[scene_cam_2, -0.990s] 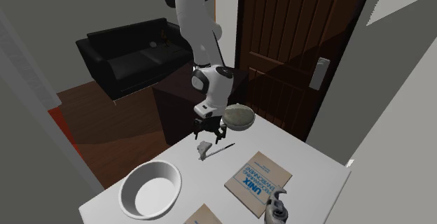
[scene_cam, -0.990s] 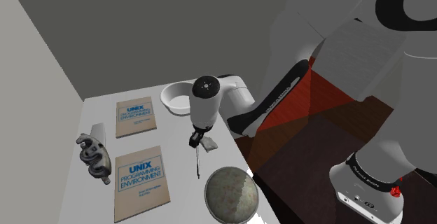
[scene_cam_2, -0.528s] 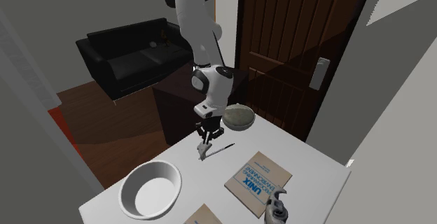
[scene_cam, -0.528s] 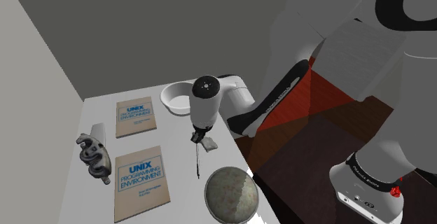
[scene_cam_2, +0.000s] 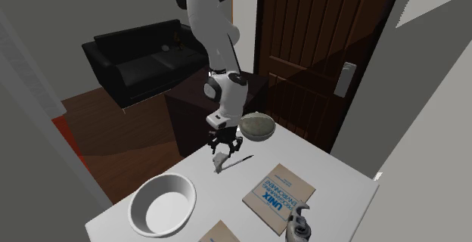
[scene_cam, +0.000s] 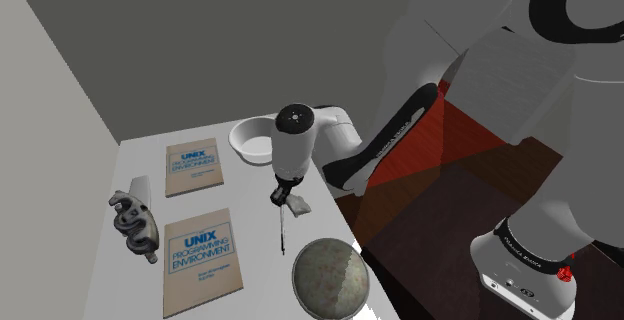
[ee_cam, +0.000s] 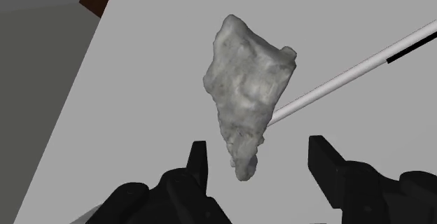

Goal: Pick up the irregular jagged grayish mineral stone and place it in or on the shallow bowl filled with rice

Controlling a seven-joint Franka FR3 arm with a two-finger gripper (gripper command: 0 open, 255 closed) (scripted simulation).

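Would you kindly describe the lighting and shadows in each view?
Wrist view: the stone is softly shaded, with no visible shadow on the grey table. Shoulder view: a diagonal edge splits the red floor into bright and dim. Second exterior view: a slanted edge divides the door likewise.

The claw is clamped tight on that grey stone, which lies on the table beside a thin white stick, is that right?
Not quite. The claw is not clamped on the grey stone: the wrist view shows its two black fingers standing apart, touching neither side of it. The stone does lie on the table beside the thin white stick.
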